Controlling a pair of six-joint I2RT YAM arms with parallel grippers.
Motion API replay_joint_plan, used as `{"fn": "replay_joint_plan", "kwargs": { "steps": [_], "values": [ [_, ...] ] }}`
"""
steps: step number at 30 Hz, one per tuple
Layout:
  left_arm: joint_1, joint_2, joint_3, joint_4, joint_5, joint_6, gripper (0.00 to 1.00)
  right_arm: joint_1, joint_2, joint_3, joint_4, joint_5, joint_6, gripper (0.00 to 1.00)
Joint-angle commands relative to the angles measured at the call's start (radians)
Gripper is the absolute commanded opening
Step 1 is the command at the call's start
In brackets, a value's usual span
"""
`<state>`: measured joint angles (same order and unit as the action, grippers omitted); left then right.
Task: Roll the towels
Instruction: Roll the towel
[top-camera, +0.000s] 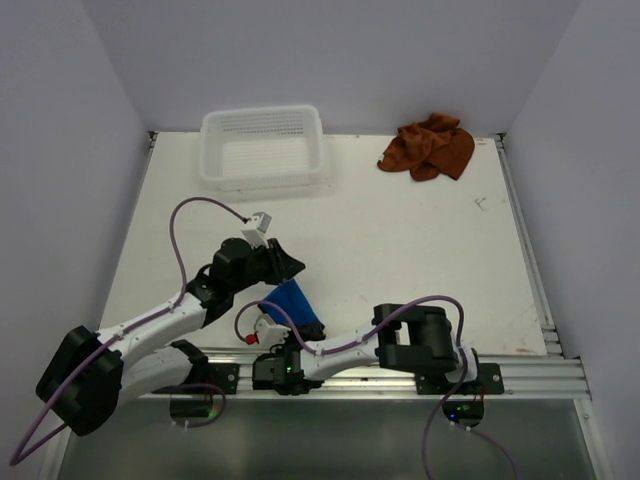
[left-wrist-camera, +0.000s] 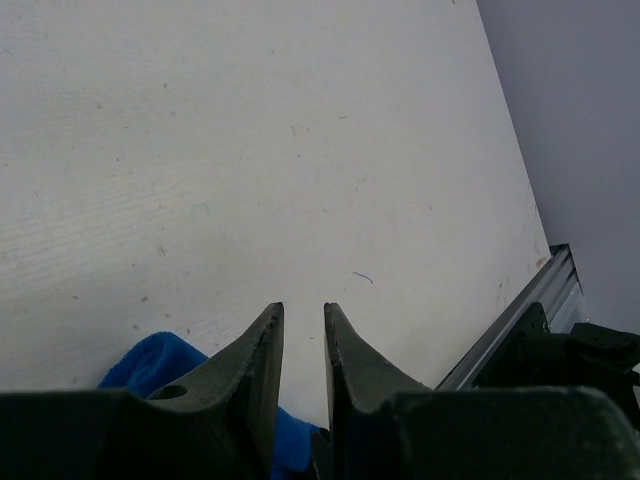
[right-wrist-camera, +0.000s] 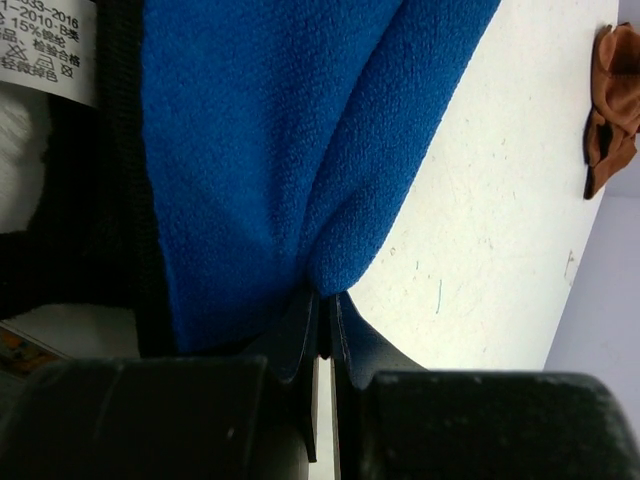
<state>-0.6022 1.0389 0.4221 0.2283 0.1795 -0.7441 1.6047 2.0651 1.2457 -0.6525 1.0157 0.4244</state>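
Bunched blue towel (top-camera: 297, 306) — crumpled rust-brown towel (top-camera: 428, 147).

Bright blue towel (top-camera: 296, 305), rust-brown towel (top-camera: 430, 148), white mesh basket (top-camera: 263, 175), white table (top-camera: 400, 250), purple cables (top-camera: 175, 237)

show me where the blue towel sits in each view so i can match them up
top external: blue towel low, just left of centre
left wrist: blue towel at the bottom left edge
right wrist: blue towel fills the upper middle, a fold pinched in the right gripper
shared landmark: the white table, in all three views
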Motion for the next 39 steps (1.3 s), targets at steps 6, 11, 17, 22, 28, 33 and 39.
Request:
{"fn": "replay_joint_plan", "kwargs": {
  "steps": [6, 11, 17, 22, 28, 33, 39],
  "values": [
    [-0.056, 0.073, -0.028, 0.118, -0.001, -0.061, 0.25, 0.015, 0.040, 0.018, -0.015, -0.049, 0.051, 0.00],
    [-0.105, 0.084, -0.060, 0.065, -0.112, -0.086, 0.21, 0.023, 0.041, 0.005, -0.021, -0.049, 0.077, 0.00],
    [-0.125, 0.035, -0.172, 0.071, -0.173, -0.159, 0.19, 0.024, 0.027, -0.015, -0.016, -0.048, 0.108, 0.00],
    [-0.148, 0.016, -0.261, 0.131, -0.212, -0.234, 0.17, 0.023, 0.015, -0.023, 0.002, -0.063, 0.108, 0.00],
    [-0.162, 0.046, -0.328, 0.187, -0.250, -0.262, 0.17, 0.021, 0.007, -0.023, 0.011, -0.080, 0.109, 0.00],
    [-0.177, 0.039, -0.382, 0.220, -0.287, -0.293, 0.16, 0.008, -0.043, -0.046, 0.039, -0.124, 0.120, 0.00],
    [-0.183, 0.036, -0.416, 0.235, -0.310, -0.308, 0.16, -0.028, -0.183, -0.115, 0.139, -0.241, 0.096, 0.15]
  ]
}}
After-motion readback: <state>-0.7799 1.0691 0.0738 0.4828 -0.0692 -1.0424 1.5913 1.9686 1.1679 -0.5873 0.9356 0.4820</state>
